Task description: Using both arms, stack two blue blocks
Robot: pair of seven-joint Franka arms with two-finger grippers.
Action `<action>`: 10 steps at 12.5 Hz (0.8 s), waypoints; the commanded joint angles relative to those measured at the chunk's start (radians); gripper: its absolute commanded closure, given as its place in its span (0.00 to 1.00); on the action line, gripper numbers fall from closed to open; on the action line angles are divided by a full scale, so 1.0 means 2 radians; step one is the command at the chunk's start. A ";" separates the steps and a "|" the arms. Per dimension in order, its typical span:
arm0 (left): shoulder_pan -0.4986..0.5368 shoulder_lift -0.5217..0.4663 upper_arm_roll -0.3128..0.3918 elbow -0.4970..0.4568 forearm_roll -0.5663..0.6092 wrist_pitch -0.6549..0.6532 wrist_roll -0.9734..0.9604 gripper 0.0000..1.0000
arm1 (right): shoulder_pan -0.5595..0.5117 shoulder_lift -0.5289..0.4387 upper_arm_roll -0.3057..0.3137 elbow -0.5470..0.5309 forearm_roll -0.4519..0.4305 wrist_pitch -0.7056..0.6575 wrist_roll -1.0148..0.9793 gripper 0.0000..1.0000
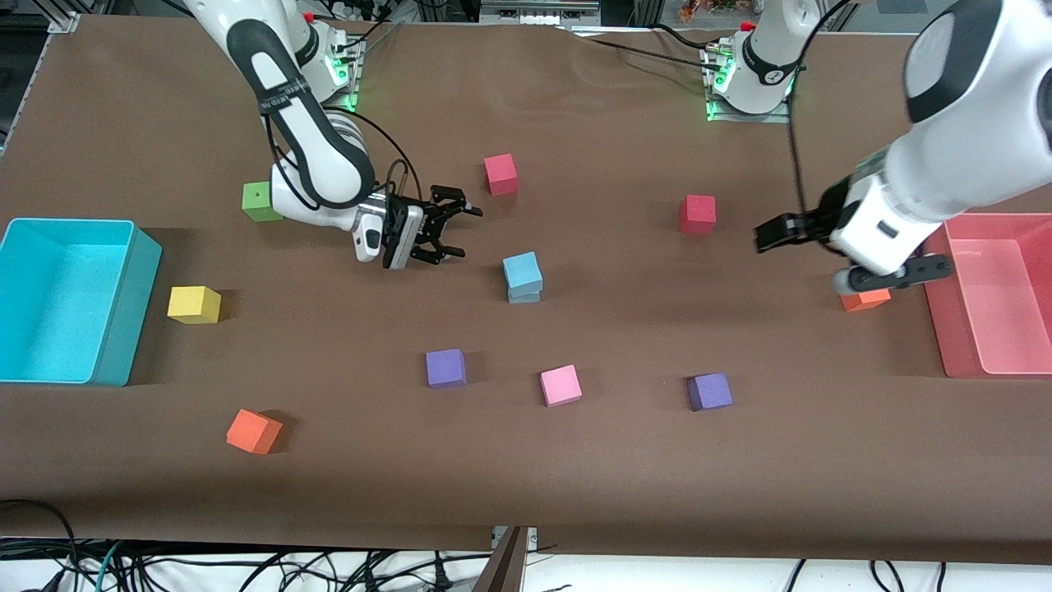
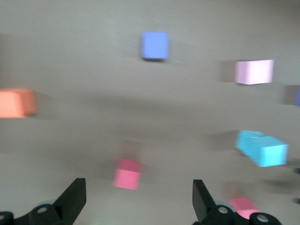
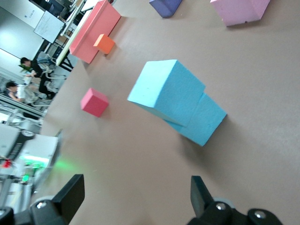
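Observation:
The two blue blocks stand stacked mid-table: the upper one (image 1: 522,270) sits on the lower one (image 1: 524,296), slightly turned. The right wrist view shows the upper (image 3: 166,91) and lower (image 3: 204,121) blocks, and the left wrist view shows the stack (image 2: 262,149). My right gripper (image 1: 460,230) is open and empty, beside the stack toward the right arm's end and apart from it; its jaws show in its wrist view (image 3: 136,192). My left gripper (image 1: 768,234) is open and empty in the air, over the table by a red block (image 1: 697,214); it also shows in its wrist view (image 2: 139,197).
A cyan bin (image 1: 115,304) stands at the right arm's end and a pink bin (image 1: 957,329) at the left arm's end. Loose cubes lie around: two red (image 1: 500,174), two purple (image 1: 445,367) (image 1: 710,391), pink (image 1: 560,385), two orange (image 1: 253,431) (image 1: 865,301), yellow (image 1: 194,304) and green (image 1: 260,201).

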 commanded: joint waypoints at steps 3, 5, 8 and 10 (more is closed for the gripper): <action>0.014 -0.040 0.006 -0.029 0.054 0.003 0.066 0.00 | -0.029 -0.064 -0.045 -0.014 -0.183 -0.094 0.203 0.00; 0.025 -0.049 0.011 -0.035 0.054 0.007 0.088 0.00 | -0.039 -0.080 -0.075 -0.010 -0.279 -0.113 0.274 0.00; 0.037 -0.076 0.012 -0.068 0.058 0.011 0.089 0.00 | -0.047 -0.102 -0.110 0.016 -0.427 -0.146 0.368 0.00; 0.038 -0.087 0.012 -0.075 0.070 0.012 0.091 0.00 | -0.052 -0.102 -0.119 0.064 -0.536 -0.171 0.437 0.00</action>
